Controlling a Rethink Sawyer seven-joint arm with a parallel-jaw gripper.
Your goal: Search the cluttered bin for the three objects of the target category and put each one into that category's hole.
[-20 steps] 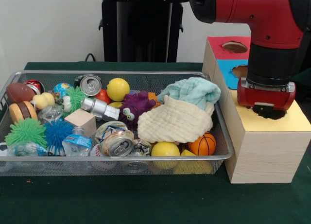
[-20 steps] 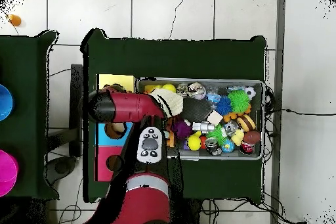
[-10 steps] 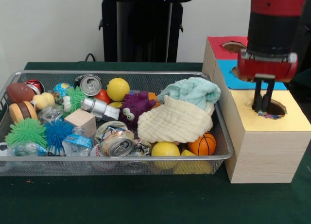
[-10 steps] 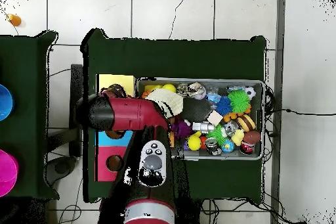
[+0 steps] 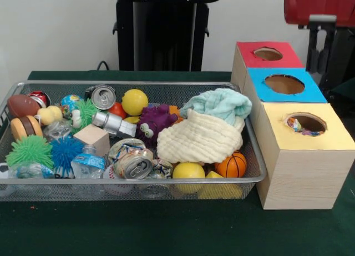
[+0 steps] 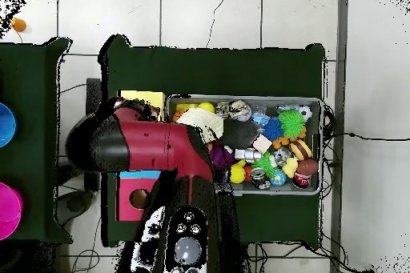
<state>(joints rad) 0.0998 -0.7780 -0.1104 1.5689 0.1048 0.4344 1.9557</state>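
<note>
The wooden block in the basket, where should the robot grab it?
Best guess: come straight down on the wooden block and close the jaws across its two flat upright sides. Its top face lies bare and level, while a blue spiky ball and a silver can crowd its sides, so a sideways approach looks blocked.

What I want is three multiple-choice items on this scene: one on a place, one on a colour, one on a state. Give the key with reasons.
1. Where is the orange basketball?
A) in the red hole
B) in the bin, at the corner nearest the box
C) on the table outside the bin

2. What colour is the middle section of the box's top?
A) green
B) the blue section
C) white

3. Which hole shows items inside?
A) the yellow hole
B) the red hole
C) none

Key: 1 B, the ball sits inside the mesh rim by the box. 2 B, blue lies between red and yellow. 3 A, colourful bits show in the yellow opening.
</note>
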